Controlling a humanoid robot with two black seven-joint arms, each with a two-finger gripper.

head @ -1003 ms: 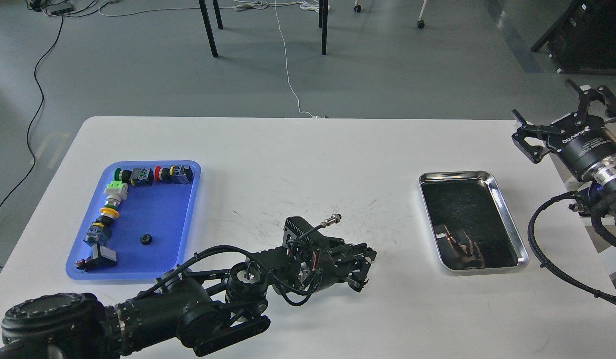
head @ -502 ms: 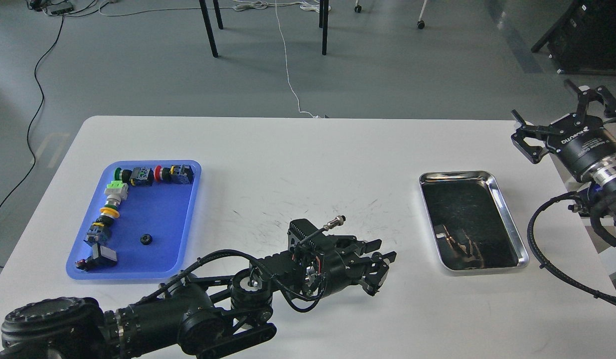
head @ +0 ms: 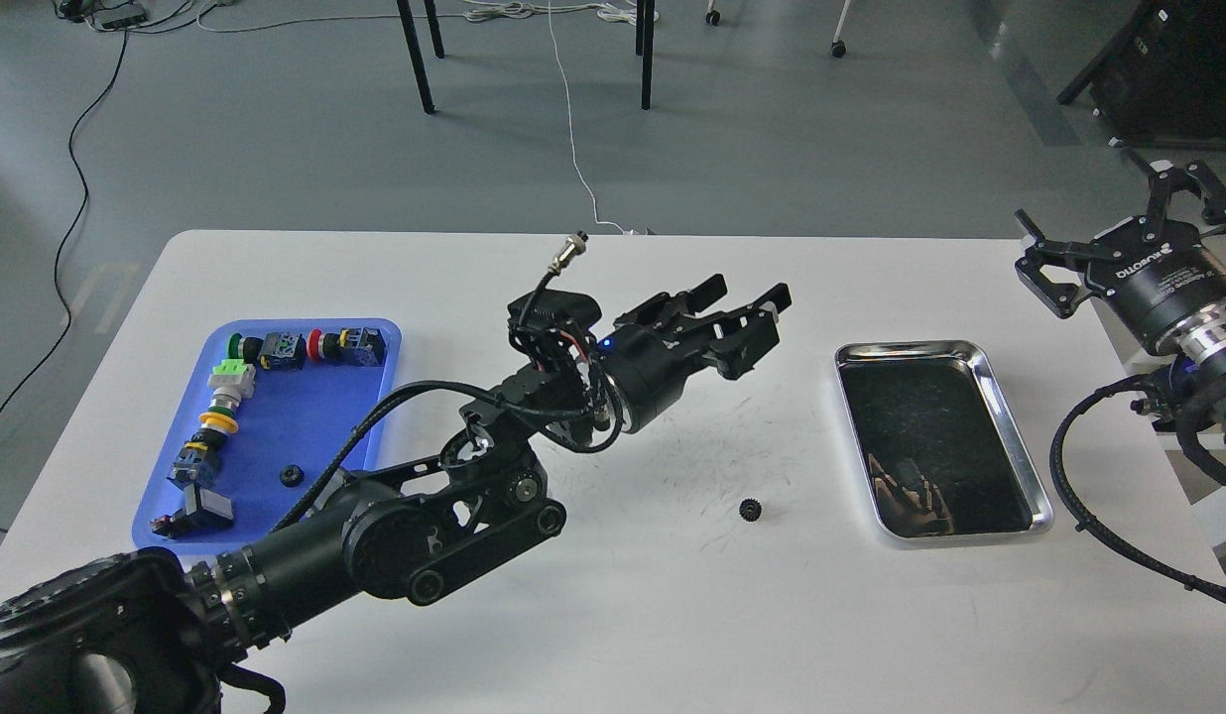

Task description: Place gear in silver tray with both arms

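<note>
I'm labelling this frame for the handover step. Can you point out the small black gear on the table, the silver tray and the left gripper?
small black gear [head: 750,510]: head view, centre of its toothed body.
silver tray [head: 1015,444]: head view, right rim.
left gripper [head: 742,302]: head view, midway between its open fingertips.

You are looking at a small black gear lying flat on the white table, toothed edge showing, nothing touching it. It is sitting near the silver tray, at the tray's 8 o'clock, outside the rim. The tray is lying level, long side running 12 to 6, its dark mirror floor holding only reflections.
</note>
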